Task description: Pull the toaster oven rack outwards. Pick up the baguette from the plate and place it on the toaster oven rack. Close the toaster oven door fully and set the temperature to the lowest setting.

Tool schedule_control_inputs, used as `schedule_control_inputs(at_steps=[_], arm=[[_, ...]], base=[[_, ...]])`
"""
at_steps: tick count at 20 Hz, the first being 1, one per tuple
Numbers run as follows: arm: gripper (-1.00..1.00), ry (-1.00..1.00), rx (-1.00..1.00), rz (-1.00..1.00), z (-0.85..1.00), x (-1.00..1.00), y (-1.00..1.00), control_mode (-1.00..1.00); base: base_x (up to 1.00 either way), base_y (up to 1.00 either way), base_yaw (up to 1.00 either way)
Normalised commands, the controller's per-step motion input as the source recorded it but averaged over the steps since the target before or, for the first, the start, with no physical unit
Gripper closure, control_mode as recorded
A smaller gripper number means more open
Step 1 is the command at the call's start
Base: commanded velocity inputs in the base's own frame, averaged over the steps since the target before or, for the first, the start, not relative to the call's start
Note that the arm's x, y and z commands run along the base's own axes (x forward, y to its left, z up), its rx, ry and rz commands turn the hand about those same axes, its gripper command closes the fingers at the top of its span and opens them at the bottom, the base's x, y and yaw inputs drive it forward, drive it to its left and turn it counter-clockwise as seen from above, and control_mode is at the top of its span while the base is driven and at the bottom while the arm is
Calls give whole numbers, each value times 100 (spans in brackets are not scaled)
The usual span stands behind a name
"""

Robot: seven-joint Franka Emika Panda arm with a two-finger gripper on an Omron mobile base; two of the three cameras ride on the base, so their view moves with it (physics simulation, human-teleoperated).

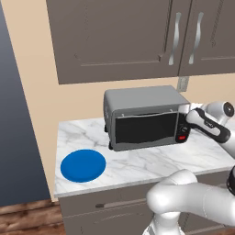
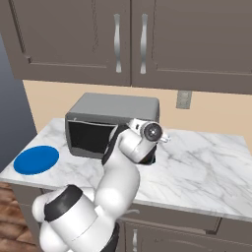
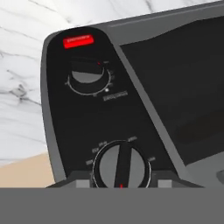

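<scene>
The tool, its grip state impossible to tell, faces the toaster oven control panel, a knob directly ahead; door shut, the temperature-setting step seemingly underway, calling for a grasp and turn.

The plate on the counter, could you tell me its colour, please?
Bright blue plate, clearest in the left base view.

Markings around the knobs are too blurred to read.
</scene>
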Motion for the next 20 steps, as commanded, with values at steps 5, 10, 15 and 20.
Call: schedule_control_inputs(at_steps=[5, 10, 15, 20], arm=[[100, -5, -12, 29, 0, 37, 0, -100], [100, 0, -19, 42, 0, 34, 0, -100], [100, -1, -24, 43, 0, 37, 0, -100], [100, -3, -29, 45, -1, 39, 0, -100]], base=[[0, 0, 0], [0, 0, 0], [0, 0, 0], [0, 0, 0]])
